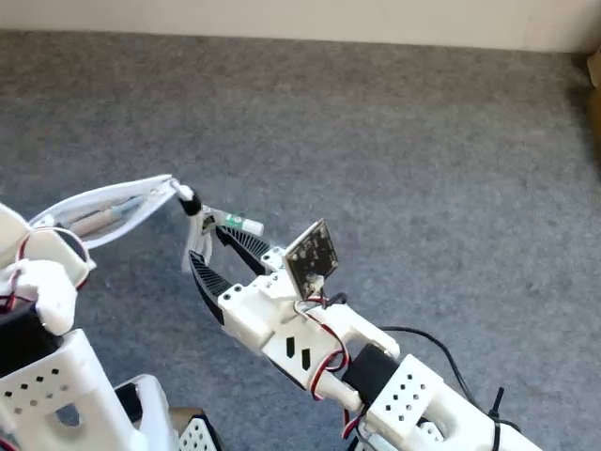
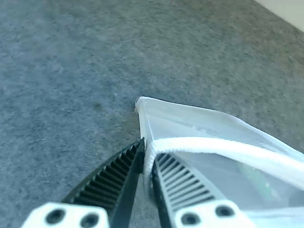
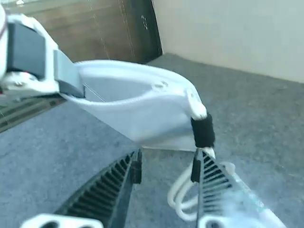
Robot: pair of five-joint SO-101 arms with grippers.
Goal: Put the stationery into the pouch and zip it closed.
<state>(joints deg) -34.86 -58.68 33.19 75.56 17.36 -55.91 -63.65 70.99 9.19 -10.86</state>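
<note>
**A carpeted room indoors**

Grey carpet [image 1: 394,141] is spreading across the whole working surface, short-piled and plain. A pale wall [image 1: 282,17] is running along its far edge. Brown wood panelling [image 3: 95,28] is standing beside the wall, meeting it at a corner. Nothing is settling whether this is a home or an office.

Right arm [image 1: 310,338], 5 o'clock in high view: white printed shell, two black chevron marks [image 1: 299,350], perforated panel [image 1: 406,395], red-white-black servo leads [image 1: 329,355], black cable [image 1: 441,349], square camera board [image 1: 311,256]. Left arm [image 1: 47,376], 7 o'clock: white shell, hole-grid plate [image 1: 42,395], red wires [image 1: 23,249]. Fingers [image 2: 111,183]: black, ribbed; white bases with recessed screws [image 2: 55,216]
</note>
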